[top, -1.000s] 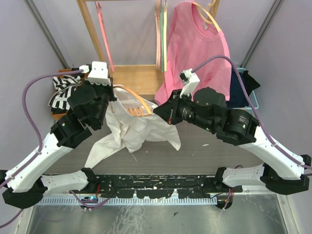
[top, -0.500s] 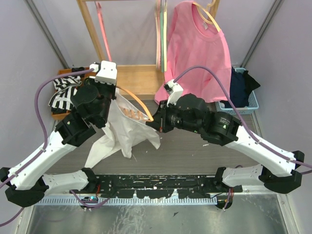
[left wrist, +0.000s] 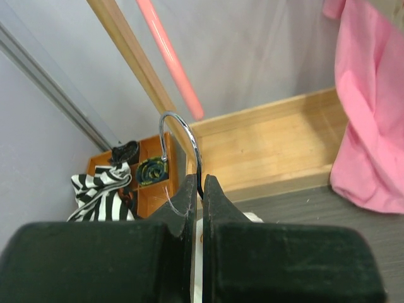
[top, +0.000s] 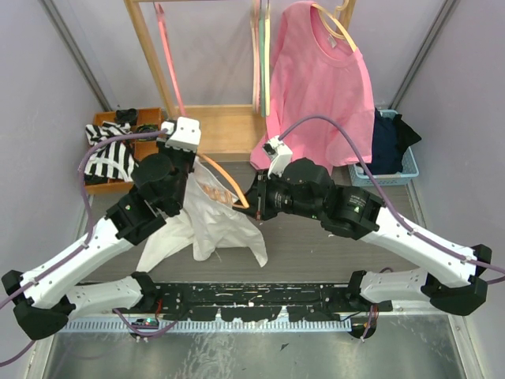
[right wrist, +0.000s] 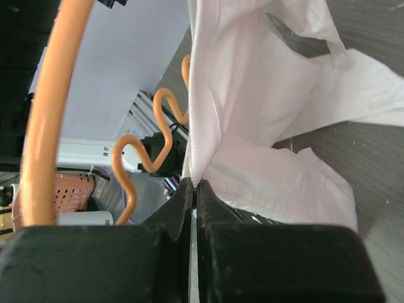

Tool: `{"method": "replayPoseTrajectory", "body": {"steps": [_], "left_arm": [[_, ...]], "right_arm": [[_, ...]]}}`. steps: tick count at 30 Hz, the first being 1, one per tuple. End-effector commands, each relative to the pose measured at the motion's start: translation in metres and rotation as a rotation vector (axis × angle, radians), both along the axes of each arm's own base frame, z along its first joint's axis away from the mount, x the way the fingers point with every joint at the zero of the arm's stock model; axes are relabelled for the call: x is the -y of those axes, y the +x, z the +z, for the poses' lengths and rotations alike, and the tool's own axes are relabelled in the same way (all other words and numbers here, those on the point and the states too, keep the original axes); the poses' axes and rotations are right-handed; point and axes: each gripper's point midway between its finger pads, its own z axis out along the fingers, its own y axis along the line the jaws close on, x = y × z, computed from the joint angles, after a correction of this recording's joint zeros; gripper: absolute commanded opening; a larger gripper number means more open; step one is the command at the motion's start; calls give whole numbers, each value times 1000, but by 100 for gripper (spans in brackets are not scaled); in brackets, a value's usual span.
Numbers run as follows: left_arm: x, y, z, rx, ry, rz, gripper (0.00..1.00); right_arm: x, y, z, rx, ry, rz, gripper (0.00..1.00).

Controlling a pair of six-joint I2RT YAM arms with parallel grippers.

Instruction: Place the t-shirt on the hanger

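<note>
The white t-shirt (top: 211, 225) hangs in a bunch over the orange hanger (top: 229, 181) above the grey table. My left gripper (left wrist: 201, 189) is shut on the hanger's silver wire hook (left wrist: 189, 136), which curves up from between its fingertips. My right gripper (right wrist: 194, 184) is shut on a hem of the t-shirt (right wrist: 271, 126), with the wavy orange hanger arm (right wrist: 136, 167) just left of it. In the top view both grippers meet near the middle, the right gripper (top: 254, 201) at the shirt's right side.
A pink t-shirt (top: 319, 79) hangs on a cream hanger at the back right. A wooden rack base (top: 225, 130) stands behind. An orange tray with a striped cloth (top: 106, 154) is at the left, a blue bin with dark cloth (top: 387, 146) at the right.
Both arms have moved toward the centre and nearer. The hanger and shirt shifted forward, and the shirt now hangs more gathered beneath the hanger.
</note>
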Motion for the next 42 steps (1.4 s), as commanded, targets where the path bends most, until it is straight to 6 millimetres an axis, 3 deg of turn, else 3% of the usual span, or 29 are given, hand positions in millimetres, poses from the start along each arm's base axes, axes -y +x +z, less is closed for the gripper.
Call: {"method": "replayPoseTrajectory", "body": {"steps": [1,11,21,35,42], "left_arm": [[-9,1,-11,29,-66,60,0],[5,14,-87,-44,-61,89,0],[8,13,-68,-28,-127,69,0],[12,12,-67,-31,-183,55,0],[8,11,-79,-45,-147,66,0]], "right_arm": [[6,-9,19,-8,111,5,1],[18,-21,-34,-110,95,-12,1],[17,-24,-88,-183,41,-19,1],[9,-23,-85,-182,58,-3,1],[24,-15,-63,-133,76,-71,1]]}}
